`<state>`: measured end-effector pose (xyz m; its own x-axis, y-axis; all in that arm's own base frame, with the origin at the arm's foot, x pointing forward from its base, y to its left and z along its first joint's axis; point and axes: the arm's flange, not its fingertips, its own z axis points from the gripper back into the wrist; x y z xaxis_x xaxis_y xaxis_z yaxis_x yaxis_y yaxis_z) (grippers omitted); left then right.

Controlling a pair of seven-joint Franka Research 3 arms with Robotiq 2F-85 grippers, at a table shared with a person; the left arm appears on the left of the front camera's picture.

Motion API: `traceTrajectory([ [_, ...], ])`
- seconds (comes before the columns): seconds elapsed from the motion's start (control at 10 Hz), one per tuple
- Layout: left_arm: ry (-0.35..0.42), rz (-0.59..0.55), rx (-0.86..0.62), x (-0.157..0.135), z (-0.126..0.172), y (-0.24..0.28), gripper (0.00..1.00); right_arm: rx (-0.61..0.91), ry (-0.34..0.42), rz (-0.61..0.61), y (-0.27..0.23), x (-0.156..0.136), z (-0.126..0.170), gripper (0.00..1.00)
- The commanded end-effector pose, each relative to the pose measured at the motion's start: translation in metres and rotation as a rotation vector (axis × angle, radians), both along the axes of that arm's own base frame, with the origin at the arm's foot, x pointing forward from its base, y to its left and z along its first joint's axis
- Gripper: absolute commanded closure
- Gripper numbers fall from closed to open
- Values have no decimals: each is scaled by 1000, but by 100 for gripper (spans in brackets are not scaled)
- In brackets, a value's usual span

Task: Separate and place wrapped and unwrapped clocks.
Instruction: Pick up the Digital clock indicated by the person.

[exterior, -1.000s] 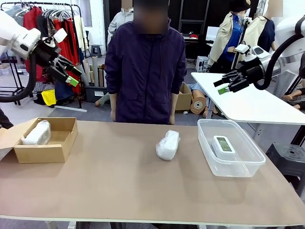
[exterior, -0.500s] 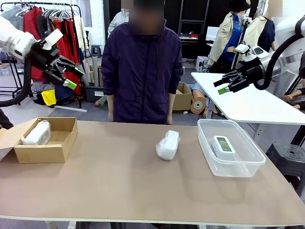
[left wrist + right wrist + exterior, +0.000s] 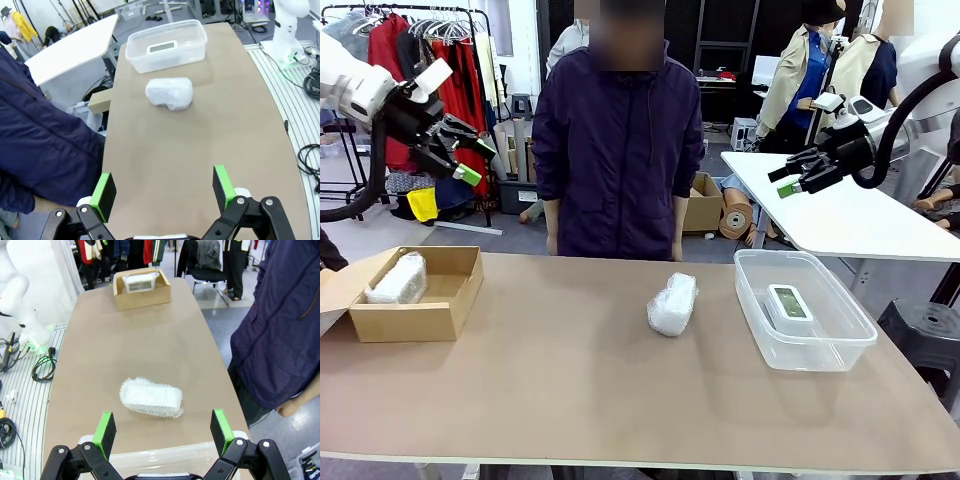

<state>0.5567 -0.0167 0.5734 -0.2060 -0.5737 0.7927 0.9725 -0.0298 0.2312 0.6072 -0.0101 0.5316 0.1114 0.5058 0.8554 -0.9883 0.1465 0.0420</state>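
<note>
A bubble-wrapped clock (image 3: 672, 303) (image 3: 169, 93) (image 3: 151, 397) lies near the middle of the brown table. A second wrapped clock (image 3: 398, 279) (image 3: 136, 282) rests inside the cardboard box (image 3: 430, 318) (image 3: 144, 296) at the left. The bare white clock (image 3: 790, 303) (image 3: 161, 47) with a grey-green screen lies in the clear plastic tub (image 3: 820, 347) (image 3: 165, 52) at the right. My left gripper (image 3: 468, 160) (image 3: 164, 190) hangs open high above the box, holding nothing. High over the right end, my right gripper (image 3: 788, 181) (image 3: 163, 431) is open too, also with nothing in it.
A person in a dark jacket (image 3: 620, 140) stands at the far side of the table, arms down. A white table (image 3: 840, 215) sits behind at the right. Clothes racks and other people fill the background.
My left gripper has shifted and turned a little. The right arm, the clocks and the person stay as they were.
</note>
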Motion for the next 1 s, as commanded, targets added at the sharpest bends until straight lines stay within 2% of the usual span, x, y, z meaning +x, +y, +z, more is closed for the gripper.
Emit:
traceTrajectory([
  [0.0,-10,4,2,0,2,-1,0,4,-2,4,1,0,2,0],
  [0.9,-10,4,2,0,2,-1,0,4,-2,4,1,0,2,0],
])
